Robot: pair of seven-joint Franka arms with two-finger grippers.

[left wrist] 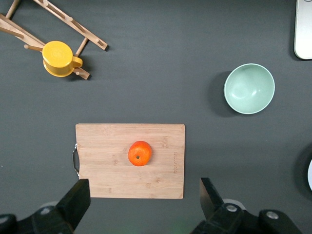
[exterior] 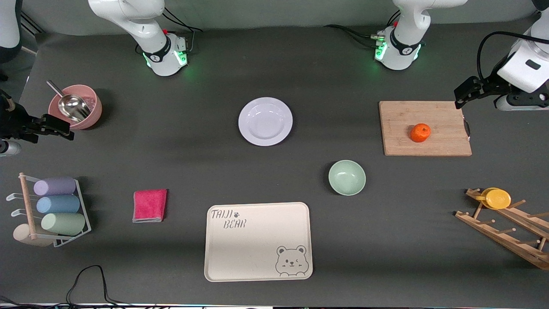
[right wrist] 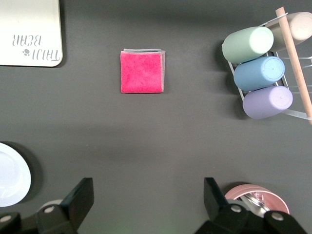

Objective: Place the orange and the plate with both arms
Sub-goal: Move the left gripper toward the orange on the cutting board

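Note:
The orange [exterior: 420,132] sits on a wooden cutting board [exterior: 403,116] toward the left arm's end of the table. It also shows in the left wrist view [left wrist: 140,153]. The white plate [exterior: 265,121] lies on the table's middle, and its edge shows in the right wrist view [right wrist: 12,174]. My left gripper [exterior: 465,96] is open and empty, up over the table edge beside the board. My right gripper [exterior: 58,128] is open and empty, up beside a pink bowl at the right arm's end.
A pale green bowl [exterior: 347,177] and a cream bear tray [exterior: 258,214] lie nearer the front camera than the plate. Also here are a pink cloth [exterior: 149,205], a rack of cups [exterior: 55,206], a pink bowl with a scoop [exterior: 92,112], and a yellow cup [exterior: 497,198] on a wooden rack.

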